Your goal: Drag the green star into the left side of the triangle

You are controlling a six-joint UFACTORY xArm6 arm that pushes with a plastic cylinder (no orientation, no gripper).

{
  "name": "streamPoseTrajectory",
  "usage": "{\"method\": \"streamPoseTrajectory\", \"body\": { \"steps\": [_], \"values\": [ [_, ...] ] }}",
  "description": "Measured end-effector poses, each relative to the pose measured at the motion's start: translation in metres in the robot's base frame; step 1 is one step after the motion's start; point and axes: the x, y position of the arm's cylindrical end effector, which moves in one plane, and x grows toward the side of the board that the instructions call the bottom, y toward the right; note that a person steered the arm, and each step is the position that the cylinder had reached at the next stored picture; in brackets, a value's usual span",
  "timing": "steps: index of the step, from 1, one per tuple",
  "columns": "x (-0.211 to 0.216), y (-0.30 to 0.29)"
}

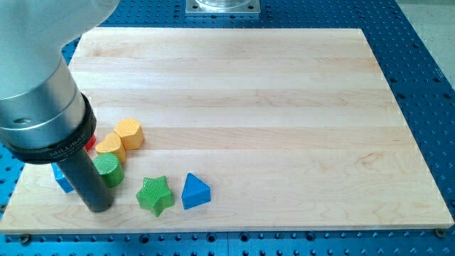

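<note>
The green star (156, 195) lies near the view's bottom left on the wooden board (284, 107). The blue triangle (195, 191) sits just to its right, almost touching it. My tip (99, 208) is down on the board to the left of the star, with a gap between them. It stands right beside a green cylinder (109, 169), at that block's lower left.
Two yellow-orange blocks (129, 132) (111, 146) sit in a row above the green cylinder. A red block (91, 141) and a blue block (63, 181) are mostly hidden behind the arm. The board's bottom edge is close below the star.
</note>
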Motion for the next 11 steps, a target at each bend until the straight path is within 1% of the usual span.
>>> {"method": "streamPoseTrajectory", "body": {
  "steps": [9,11],
  "values": [
    [0.0,0.075],
    [0.0,0.079]
  ]
}}
